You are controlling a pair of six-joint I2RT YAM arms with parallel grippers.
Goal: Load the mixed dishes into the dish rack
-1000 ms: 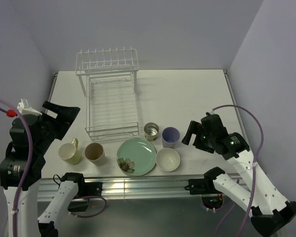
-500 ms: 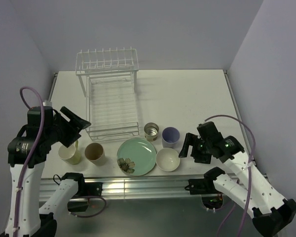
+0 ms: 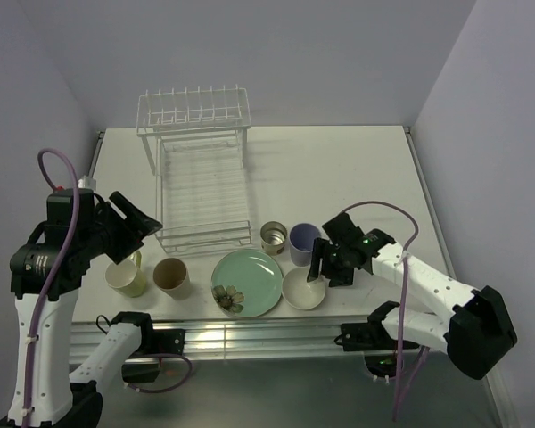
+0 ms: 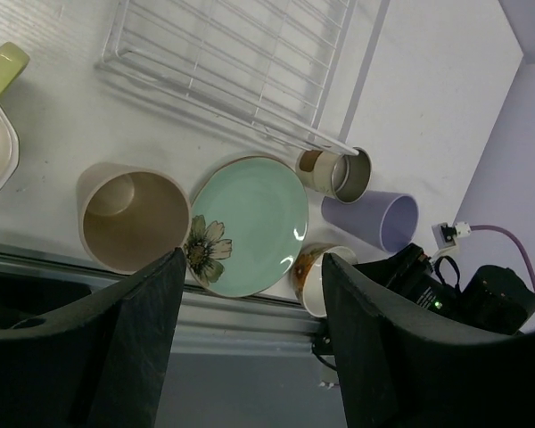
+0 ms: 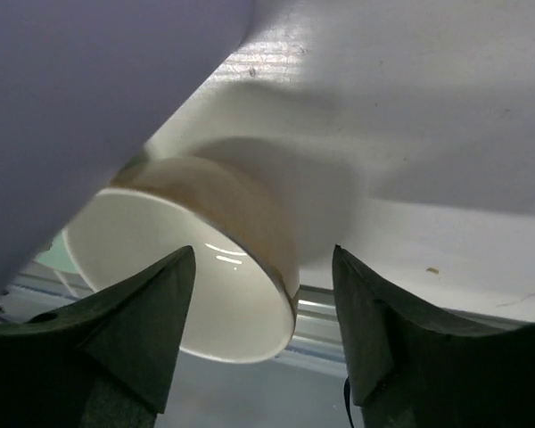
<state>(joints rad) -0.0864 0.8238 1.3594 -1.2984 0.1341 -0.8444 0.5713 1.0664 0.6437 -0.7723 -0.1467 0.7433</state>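
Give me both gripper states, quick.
Left gripper: open, holding nothing.
Right gripper: open, straddling the cream bowl rim, not yet closed on it.

one handled mug [image 3: 125, 276], three cups [image 3: 171, 276] [image 3: 305, 242] [image 3: 274, 237], one bowl [image 3: 299, 292], one flowered plate [image 3: 250, 281], one wire rack [image 3: 201, 178]

Soft even light, faint shadows; small glare inside cream bowl [image 5: 216, 267]; wrist-view foreground dark, blurred

Left gripper [image 4: 250, 267], right gripper [image 5: 263, 259]: spread.
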